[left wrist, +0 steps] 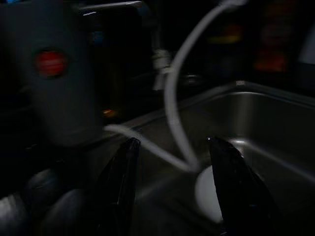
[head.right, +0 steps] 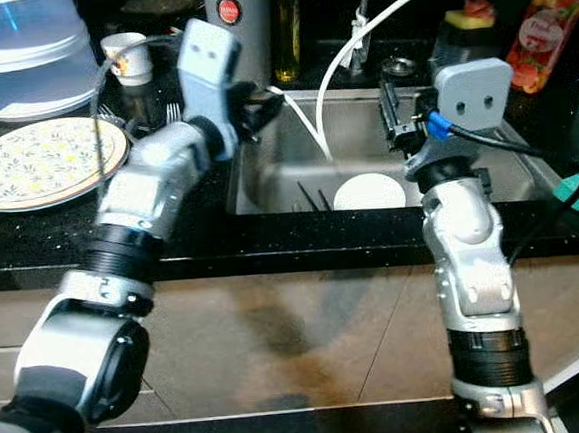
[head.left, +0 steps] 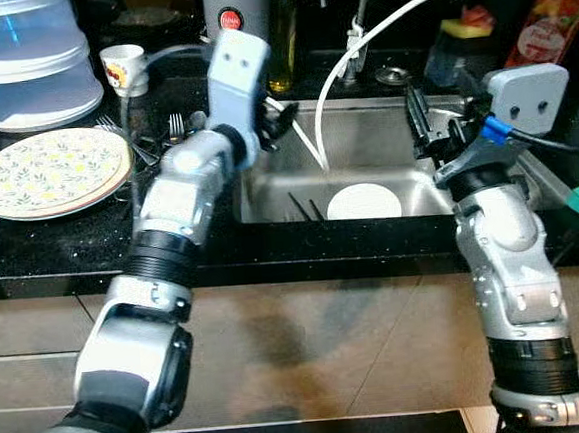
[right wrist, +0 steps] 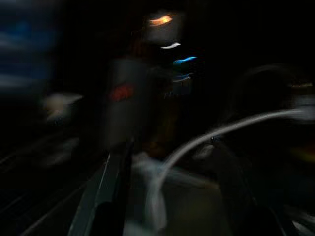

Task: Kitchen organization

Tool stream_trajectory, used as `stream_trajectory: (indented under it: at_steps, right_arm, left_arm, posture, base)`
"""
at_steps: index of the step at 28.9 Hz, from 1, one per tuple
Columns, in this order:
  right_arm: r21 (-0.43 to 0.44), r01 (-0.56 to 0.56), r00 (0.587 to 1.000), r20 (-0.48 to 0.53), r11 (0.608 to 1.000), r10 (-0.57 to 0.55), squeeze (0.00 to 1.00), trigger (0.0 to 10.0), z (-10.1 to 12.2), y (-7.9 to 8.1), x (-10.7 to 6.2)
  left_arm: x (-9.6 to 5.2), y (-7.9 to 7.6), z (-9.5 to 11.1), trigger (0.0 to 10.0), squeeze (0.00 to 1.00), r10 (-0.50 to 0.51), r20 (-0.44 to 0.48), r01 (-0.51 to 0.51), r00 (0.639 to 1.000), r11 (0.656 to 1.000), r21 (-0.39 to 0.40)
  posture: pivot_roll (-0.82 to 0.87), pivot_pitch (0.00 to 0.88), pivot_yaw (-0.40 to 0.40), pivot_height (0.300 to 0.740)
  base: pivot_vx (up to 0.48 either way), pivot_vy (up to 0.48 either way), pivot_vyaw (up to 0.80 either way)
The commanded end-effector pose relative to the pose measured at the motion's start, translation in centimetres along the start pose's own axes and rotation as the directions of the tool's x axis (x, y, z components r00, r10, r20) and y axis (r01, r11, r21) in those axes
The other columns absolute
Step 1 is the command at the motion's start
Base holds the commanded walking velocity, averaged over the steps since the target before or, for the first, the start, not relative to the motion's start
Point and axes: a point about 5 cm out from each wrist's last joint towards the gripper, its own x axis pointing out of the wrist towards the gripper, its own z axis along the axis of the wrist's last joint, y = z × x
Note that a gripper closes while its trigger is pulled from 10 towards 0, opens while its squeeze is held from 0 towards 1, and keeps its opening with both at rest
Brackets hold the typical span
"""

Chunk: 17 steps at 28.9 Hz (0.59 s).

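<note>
Both grippers are held over the sink (head.left: 268, 193). The left gripper (left wrist: 172, 187) is seen at the sink's left rim, fingers spread apart with nothing between them. The right gripper (right wrist: 167, 196) is raised at the right side, fingers likewise parted and empty. A white plate (head.left: 364, 202) lies in the basin, with a hose (head.left: 356, 46) hanging above it. A patterned plate (head.left: 50, 171) rests on the counter to the left.

Counted here: one steel sink (head.left: 383, 129) holding one white plate (head.left: 364, 203), one patterned plate (head.left: 50, 172) on the black tabletop (head.left: 91, 237), one paper cup (head.left: 124, 69), one white hose (head.left: 375, 29), one oil bottle (head.left: 280, 37) — and one red sauce pouch at the back — nothing else countable.
</note>
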Motion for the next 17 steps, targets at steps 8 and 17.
stream_trajectory:
  at_steps: [8,17]
  right_arm:
    - [0.333,-0.173,0.945,-0.211,0.927,0.252,0.00,10.0,-1.2,2.9,2.0]
    - [0.374,-0.095,0.901,-0.363,0.922,0.239,0.00,10.0,-3.5,1.2,2.3]
  left_arm:
    - [-5.5,5.4,-0.5,10.0,0.00,0.247,-0.063,-0.234,0.967,0.959,0.161]
    - [-5.9,4.8,-2.3,10.0,0.00,0.274,-0.171,-0.248,0.946,0.956,0.157]
  posture:
    - [0.08,0.000,-0.100,0.740]
    - [0.08,0.000,-0.100,0.740]
  base:
    - [0.000,0.000,0.00]
    - [0.000,0.000,0.00]
